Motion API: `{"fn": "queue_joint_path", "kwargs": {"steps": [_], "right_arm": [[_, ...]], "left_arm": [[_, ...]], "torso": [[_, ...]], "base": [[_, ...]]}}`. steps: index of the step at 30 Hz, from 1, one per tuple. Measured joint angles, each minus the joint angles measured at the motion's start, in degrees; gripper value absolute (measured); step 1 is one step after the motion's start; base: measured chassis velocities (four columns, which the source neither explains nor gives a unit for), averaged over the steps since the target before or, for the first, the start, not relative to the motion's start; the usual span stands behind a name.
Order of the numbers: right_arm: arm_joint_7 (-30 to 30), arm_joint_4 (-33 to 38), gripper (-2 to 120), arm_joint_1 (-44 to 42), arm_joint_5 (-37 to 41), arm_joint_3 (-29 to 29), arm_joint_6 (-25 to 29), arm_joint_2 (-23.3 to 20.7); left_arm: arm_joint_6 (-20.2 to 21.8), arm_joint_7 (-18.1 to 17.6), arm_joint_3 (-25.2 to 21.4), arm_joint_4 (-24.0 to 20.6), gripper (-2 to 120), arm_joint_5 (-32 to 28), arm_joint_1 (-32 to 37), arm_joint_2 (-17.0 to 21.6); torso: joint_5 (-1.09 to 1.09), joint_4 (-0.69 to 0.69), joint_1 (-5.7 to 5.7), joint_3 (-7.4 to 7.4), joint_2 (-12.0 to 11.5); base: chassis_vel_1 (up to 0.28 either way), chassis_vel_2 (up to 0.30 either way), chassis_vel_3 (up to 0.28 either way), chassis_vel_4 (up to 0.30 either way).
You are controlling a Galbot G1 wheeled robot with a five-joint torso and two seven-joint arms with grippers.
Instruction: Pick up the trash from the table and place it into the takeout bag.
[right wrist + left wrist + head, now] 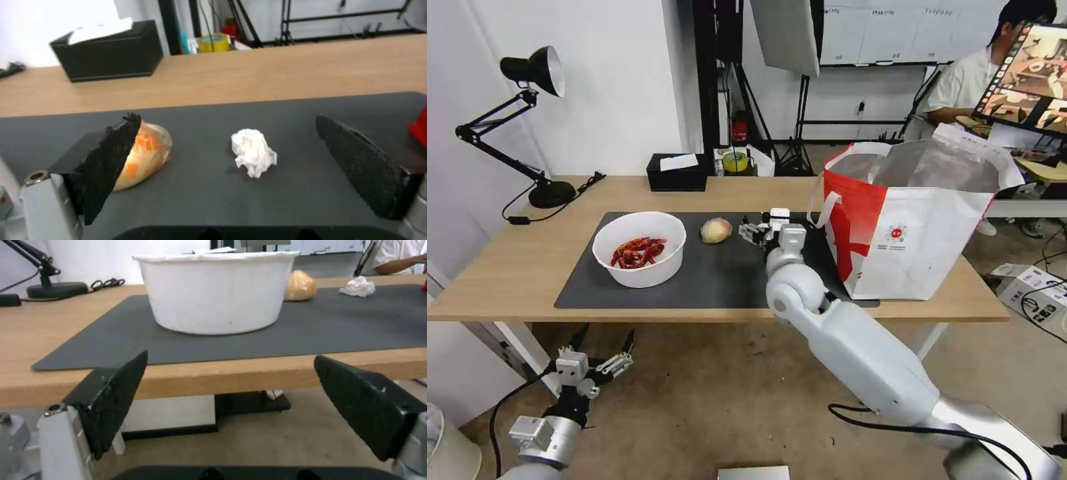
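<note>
Reaching out over the mat (694, 280), the right gripper (755, 231) hangs low with its pads (356, 163) spread wide and nothing between them. Straight ahead of it, centred between the pads in the right wrist view, lies the tissue (253, 151), a small crumpled wad with no clear long axis, so the approach angle probably matters little. The ball (144, 155) sits just beside the tissue, partly hidden behind the pad on that side and close enough that a careless closing could catch it too. On the gripper's other side stands the bag (920, 220), mouth open upward and close by.

The bowl (639, 248) rests farther along the mat, beyond the ball from the right gripper. The left gripper (599, 352) waits just in front of the near edge of the table (514, 267), fingers (113, 396) apart and empty, with the bowl directly ahead of it.

The right arm is plainly the nearer one to the tissue, and a short advance forward and down should bring the wad between its pads. Nothing is held yet; tissue, ball and bowl all remain on the mat.
</note>
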Motion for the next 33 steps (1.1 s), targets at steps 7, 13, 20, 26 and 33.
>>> {"fn": "queue_joint_path", "kwargs": {"steps": [7,13,20,26,33], "right_arm": [[2.52,-6.74,100,3.24,0.42,-0.48,-2.02,4.33],[2.51,-11.54,100,5.17,0.5,-1.26,-2.34,6.07],[2.29,-17.17,100,7.58,0.48,-1.45,-3.65,7.7],[0.77,-21.17,100,9.88,1.96,-1.43,-6.06,8.67],[-1.06,-23.6,100,10.94,2.66,-1.07,-7.92,9.38]], "left_arm": [[-0.07,0.03,-0.19,-0.34,100,0.03,0.69,-0.2],[-0.19,0.09,-0.04,-0.14,100,0.04,0.76,-0.33],[-0.22,0.11,0.7,0.17,100,0.04,0.46,-0.43],[-0.22,0.11,1.06,0.76,100,-0.13,-0.16,-0.29],[-0.32,0.31,0.86,1.02,100,-0.33,0.17,-0.31]], "torso": [[0.0,0.0,0.0,0.0,0.0],[0.0,0.0,0.0,0.0,0.0],[0.0,0.0,0.0,0.0,0.0],[0.0,0.0,0.0,0.0,0.0],[0.01,0.0,0.0,0.0,0.0]], "base": [[0.0,0.0,0.0,0.0],[0.0,0.0,0.0,0.0],[0.0,0.0,0.0,0.0],[0.0,0.0,0.0,0.0],[0.0,0.0,0.0,0.0]]}}
